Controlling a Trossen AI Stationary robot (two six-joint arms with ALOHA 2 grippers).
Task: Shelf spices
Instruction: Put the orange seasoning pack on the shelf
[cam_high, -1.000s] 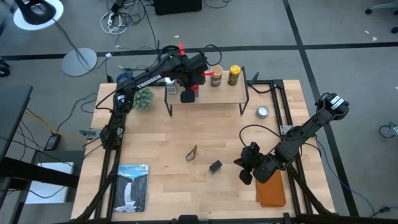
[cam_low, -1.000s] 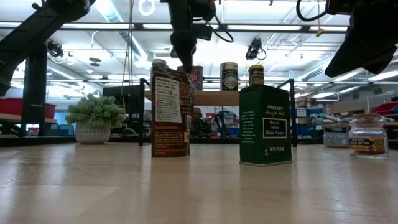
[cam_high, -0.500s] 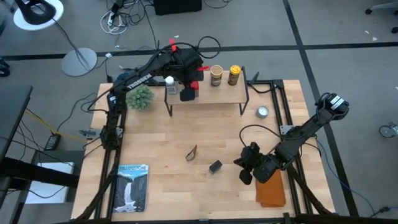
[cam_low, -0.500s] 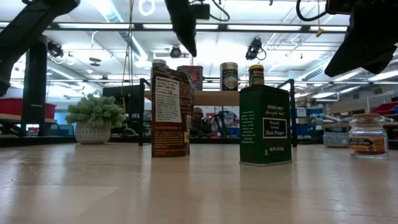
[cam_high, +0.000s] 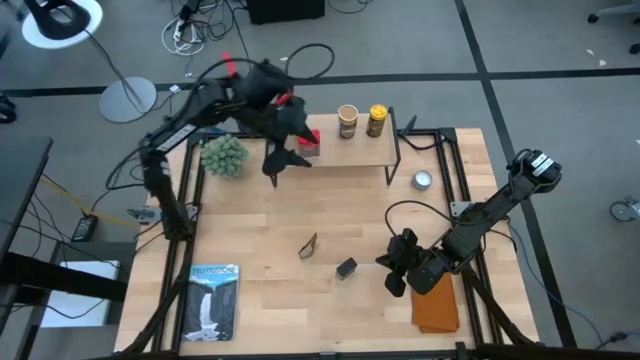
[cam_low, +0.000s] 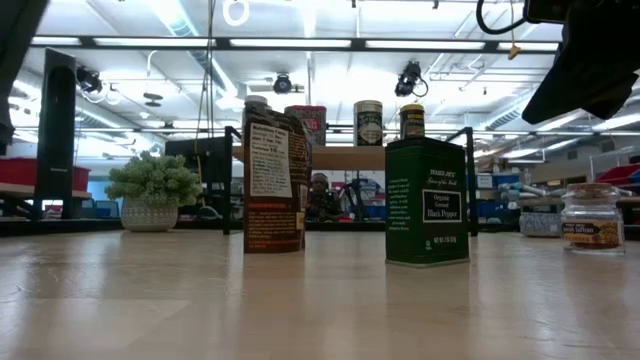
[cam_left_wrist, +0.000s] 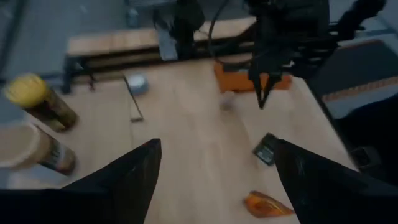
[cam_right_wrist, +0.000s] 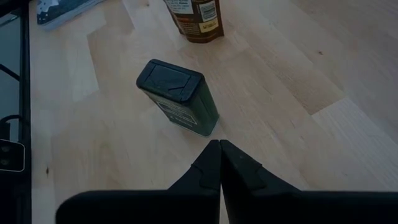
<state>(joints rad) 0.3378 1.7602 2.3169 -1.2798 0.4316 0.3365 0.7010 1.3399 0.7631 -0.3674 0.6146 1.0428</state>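
The shelf (cam_high: 345, 152) stands at the table's far side. On its board stand a red tin (cam_high: 311, 138), a tan canister (cam_high: 347, 120) and a yellow-capped jar (cam_high: 377, 119). My left gripper (cam_high: 283, 158) hangs open and empty above the shelf's left end; its wrist view (cam_left_wrist: 217, 149) looks down over the table. A brown pouch (cam_high: 308, 245) and a dark green tin (cam_high: 346, 267) stand on the tabletop. My right gripper (cam_high: 392, 272) is shut and empty, just right of the green tin (cam_right_wrist: 177, 96). A small glass jar (cam_low: 592, 218) stands far right in the low view.
A fuzzy green plant (cam_high: 225, 155) stands left of the shelf. The small glass jar stands right of it. An orange cloth (cam_high: 435, 305) lies under my right arm, and a booklet (cam_high: 213, 300) lies at the near left corner.
My left gripper has risen from the shelf's left end, out of the low view, and turned. The red tin stays upright on the shelf.
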